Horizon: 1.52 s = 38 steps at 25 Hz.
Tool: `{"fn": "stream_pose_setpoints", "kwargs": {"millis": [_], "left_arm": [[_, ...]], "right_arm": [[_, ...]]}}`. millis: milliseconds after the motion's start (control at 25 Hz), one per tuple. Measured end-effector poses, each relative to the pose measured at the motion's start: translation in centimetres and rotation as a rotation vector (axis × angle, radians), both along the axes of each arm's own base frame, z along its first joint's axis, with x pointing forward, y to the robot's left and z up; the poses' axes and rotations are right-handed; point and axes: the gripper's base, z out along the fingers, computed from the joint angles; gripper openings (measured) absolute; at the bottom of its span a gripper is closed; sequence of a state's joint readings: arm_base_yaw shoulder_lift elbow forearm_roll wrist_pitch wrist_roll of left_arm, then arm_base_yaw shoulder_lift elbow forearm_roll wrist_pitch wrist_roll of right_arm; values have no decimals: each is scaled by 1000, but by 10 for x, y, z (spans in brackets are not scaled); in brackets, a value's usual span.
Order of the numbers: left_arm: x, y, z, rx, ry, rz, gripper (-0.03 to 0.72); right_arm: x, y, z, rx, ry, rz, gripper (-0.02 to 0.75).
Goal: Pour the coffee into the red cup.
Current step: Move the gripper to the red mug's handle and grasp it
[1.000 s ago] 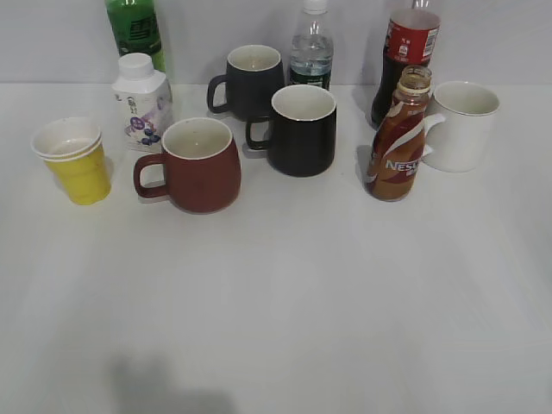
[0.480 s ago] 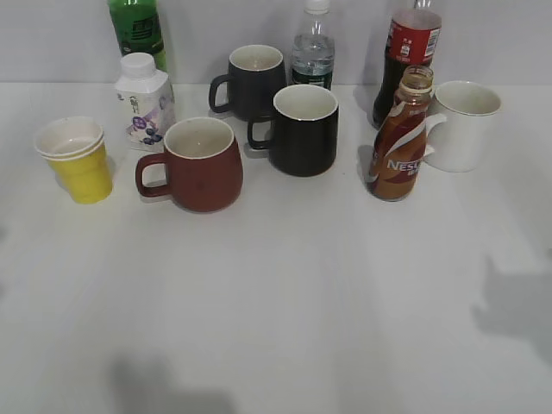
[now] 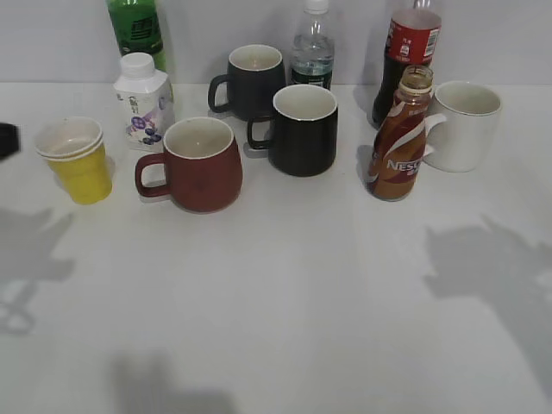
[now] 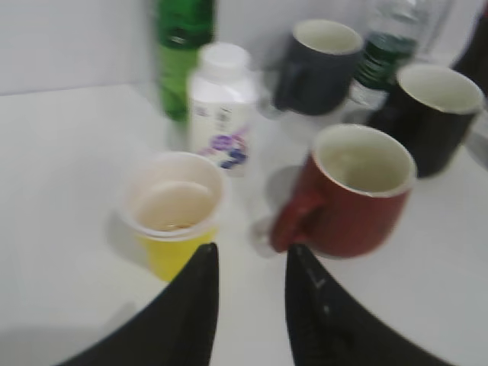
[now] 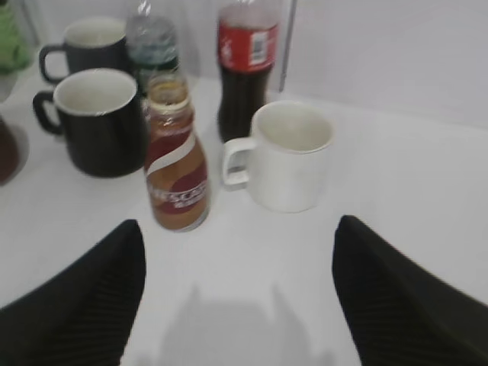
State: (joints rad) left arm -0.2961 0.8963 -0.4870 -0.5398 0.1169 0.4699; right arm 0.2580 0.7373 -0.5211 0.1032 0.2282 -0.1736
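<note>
White tabletop [image 3: 285, 293], smooth and matte, against a pale wall. Left claw [image 4: 250, 293]: dark fingers a narrow gap apart, empty, high above the tabletop, short of the yellow paper cup [image 4: 174, 213] and the red cup [image 4: 352, 194]. Right claw [image 5: 238, 293]: ribbed black fingers spread wide, empty, short of the coffee [image 5: 175, 164]. The coffee, a curvy brown uncapped bottle, stands upright just beside the glossy white mug [image 5: 291, 156], with the cola bottle [image 5: 245, 65] behind. The red cup, rounded ceramic with pale interior, stands left of the black mug [image 3: 302, 129]; a white carton [image 3: 142, 102], dark mug [image 3: 253, 79], green bottle [image 3: 135, 30] and water bottle [image 3: 311, 47] stand behind.
</note>
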Motion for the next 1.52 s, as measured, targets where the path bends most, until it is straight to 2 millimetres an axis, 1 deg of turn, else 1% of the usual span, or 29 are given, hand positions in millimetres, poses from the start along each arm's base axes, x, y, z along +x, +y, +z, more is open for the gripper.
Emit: {"fn": "stream_pose_setpoints", "kwargs": {"millis": [120,320,440,520,640,720,920,1000,1160,1360,1520], "left_arm": [[0,-16,-21,-17,5,-29,239],[1,-39,-54,29,-39,-51,241],[11,-51,-75,89,-45,-32,241],[21,-54,-86,110,-76,25,241],[34,-54,-103,56,-106,135,242],[40,-58,-113,53,-147,134,242],[45,-74,-124,78,-294,-13,242],[47,-76,-129,83,-305,-13,242],[55,-80,-133,77,-312,9,244],[69,-86,-132,57,-282,60,244],[70,-86,-137,63,-228,81,244]], "right_arm": [[16,7,-11,-13,40,13,573],[35,12,-17,-4,11,2,573],[49,15,-22,12,-17,-12,573],[58,17,-28,12,-27,-18,573],[70,19,-35,44,-44,-38,573],[77,21,-39,73,-53,-53,573],[90,23,-47,91,-92,-63,565],[94,24,-49,96,-116,-67,544],[99,25,-53,93,-133,-66,512],[101,26,-53,96,-146,-66,506],[101,26,-53,96,-146,-65,503]]}}
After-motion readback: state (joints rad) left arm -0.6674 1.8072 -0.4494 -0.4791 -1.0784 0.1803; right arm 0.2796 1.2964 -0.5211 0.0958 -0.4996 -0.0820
